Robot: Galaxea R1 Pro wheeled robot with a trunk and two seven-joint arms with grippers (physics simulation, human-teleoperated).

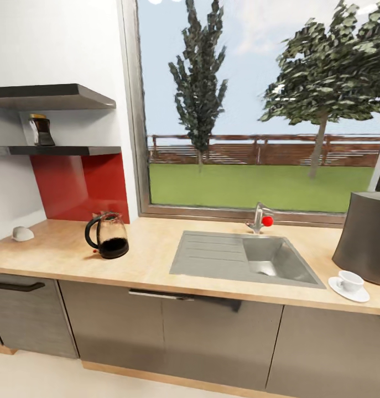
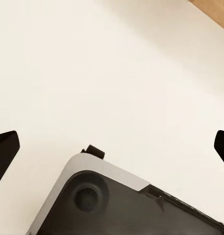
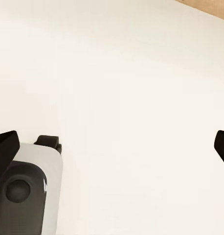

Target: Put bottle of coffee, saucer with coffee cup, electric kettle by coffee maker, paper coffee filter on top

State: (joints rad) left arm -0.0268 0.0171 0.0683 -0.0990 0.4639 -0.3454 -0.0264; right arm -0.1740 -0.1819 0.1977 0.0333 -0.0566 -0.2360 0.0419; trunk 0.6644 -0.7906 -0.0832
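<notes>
A glass electric kettle [image 1: 107, 236] with a black handle stands on the wooden countertop [image 1: 151, 260], left of the sink. The dark bottle of coffee [image 1: 41, 130] sits on the lower wall shelf [image 1: 62, 150] at the upper left. A small white object [image 1: 22, 234], maybe the paper filter, lies at the counter's far left. The dark grey coffee maker [image 1: 367, 237] stands at the right edge, with the white cup [image 1: 350, 281] on its saucer [image 1: 344, 293] in front of it. My left gripper [image 2: 112, 147] and right gripper [image 3: 112, 147] are open and empty, hanging over the cream floor.
A steel sink [image 1: 245, 257] with a drainboard and a red-knobbed faucet [image 1: 260, 218] sits mid-counter under a large window. Grey cabinets run below the counter. Part of my base [image 2: 117, 205] shows beneath the left gripper, and again [image 3: 24, 191] beneath the right.
</notes>
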